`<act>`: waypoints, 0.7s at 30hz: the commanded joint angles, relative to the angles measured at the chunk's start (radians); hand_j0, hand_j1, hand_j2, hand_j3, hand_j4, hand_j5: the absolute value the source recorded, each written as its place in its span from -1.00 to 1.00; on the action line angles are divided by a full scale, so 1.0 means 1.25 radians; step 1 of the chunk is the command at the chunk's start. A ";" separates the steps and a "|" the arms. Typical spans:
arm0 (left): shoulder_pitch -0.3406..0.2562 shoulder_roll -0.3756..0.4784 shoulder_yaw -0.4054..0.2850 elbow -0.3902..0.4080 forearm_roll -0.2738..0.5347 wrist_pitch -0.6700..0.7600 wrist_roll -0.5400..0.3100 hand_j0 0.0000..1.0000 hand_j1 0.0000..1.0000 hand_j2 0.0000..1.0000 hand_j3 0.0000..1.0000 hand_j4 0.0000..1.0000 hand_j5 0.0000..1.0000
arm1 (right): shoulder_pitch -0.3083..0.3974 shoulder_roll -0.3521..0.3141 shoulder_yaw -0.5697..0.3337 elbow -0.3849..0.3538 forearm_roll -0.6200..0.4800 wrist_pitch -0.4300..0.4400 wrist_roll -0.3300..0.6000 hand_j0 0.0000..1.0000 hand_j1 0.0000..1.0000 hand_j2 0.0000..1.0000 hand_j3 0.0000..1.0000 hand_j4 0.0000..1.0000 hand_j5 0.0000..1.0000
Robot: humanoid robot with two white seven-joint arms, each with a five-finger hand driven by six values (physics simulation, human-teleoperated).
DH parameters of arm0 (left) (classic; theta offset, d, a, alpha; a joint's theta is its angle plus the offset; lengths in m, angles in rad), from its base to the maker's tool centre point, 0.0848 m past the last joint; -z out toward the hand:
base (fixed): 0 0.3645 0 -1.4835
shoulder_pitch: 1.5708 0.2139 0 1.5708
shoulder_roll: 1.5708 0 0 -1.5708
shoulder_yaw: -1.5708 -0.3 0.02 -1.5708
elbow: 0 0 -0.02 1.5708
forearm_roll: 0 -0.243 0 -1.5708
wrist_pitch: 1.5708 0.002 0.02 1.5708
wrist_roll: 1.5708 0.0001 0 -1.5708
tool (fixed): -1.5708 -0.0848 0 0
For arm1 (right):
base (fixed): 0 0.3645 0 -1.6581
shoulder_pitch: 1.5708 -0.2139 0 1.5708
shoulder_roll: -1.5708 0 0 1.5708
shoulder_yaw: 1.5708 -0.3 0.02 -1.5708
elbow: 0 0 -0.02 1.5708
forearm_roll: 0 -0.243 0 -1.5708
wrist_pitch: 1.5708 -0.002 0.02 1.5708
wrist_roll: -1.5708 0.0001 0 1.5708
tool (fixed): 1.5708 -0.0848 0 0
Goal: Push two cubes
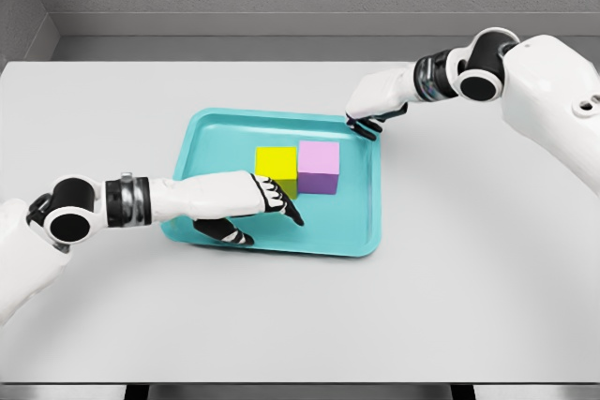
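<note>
Cubes, two of them, sit touching side by side inside the teal tray (361, 222): the yellow cube (276, 164) on the left and the pink cube (319, 164) on the right, both near the tray's middle. Neither cube nor the tray carries any readable writing or label. The tray lies on the grey table (469, 306) and holds nothing else. The left hand (246, 201) reaches over the tray's near-left part, fingers extended and apart, holding nothing, its fingertips (292, 215) just in front of the yellow cube. The right hand (373, 110) rests at the tray's far-right corner, fingers curled down on the rim.
</note>
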 commanded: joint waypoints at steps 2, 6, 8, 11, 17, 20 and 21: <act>0.000 -0.001 0.001 0.012 0.003 0.002 0.001 0.63 0.63 0.63 0.63 0.63 0.63 | 0.000 -0.006 0.003 -0.004 -0.003 0.002 0.000 -0.62 -0.62 -0.62 -0.62 -0.62 -0.62; -0.006 -0.002 0.001 0.012 0.003 0.002 0.001 0.63 0.63 0.63 0.63 0.63 0.63 | 0.000 -0.007 0.003 -0.003 -0.003 0.002 0.000 -0.62 -0.62 -0.62 -0.62 -0.62 -0.62; -0.009 -0.002 0.001 0.017 0.003 0.002 0.001 0.63 0.63 0.63 0.63 0.63 0.63 | 0.001 -0.011 0.003 -0.003 -0.003 0.002 0.000 -0.65 -0.65 -0.65 -0.65 -0.65 -0.65; -0.009 -0.002 0.001 0.017 0.003 0.002 0.001 0.63 0.63 0.63 0.63 0.63 0.63 | 0.001 -0.011 0.003 -0.003 -0.003 0.002 0.000 -0.65 -0.65 -0.65 -0.65 -0.65 -0.65; -0.017 -0.002 0.000 0.033 0.000 0.002 0.001 0.63 0.63 0.63 0.63 0.63 0.63 | 0.000 -0.011 0.015 -0.006 -0.004 0.002 0.000 -0.64 -0.64 -0.64 -0.64 -0.64 -0.64; -0.021 -0.004 0.000 0.040 -0.002 0.002 0.001 0.65 0.65 0.65 0.65 0.65 0.65 | -0.001 -0.011 0.036 -0.016 -0.008 0.002 0.000 -0.64 -0.64 -0.64 -0.64 -0.64 -0.64; -0.022 -0.004 -0.004 0.045 -0.002 0.002 0.001 0.65 0.65 0.65 0.65 0.65 0.65 | -0.001 -0.012 0.038 -0.016 -0.013 0.002 0.000 -0.64 -0.64 -0.64 -0.64 -0.64 -0.64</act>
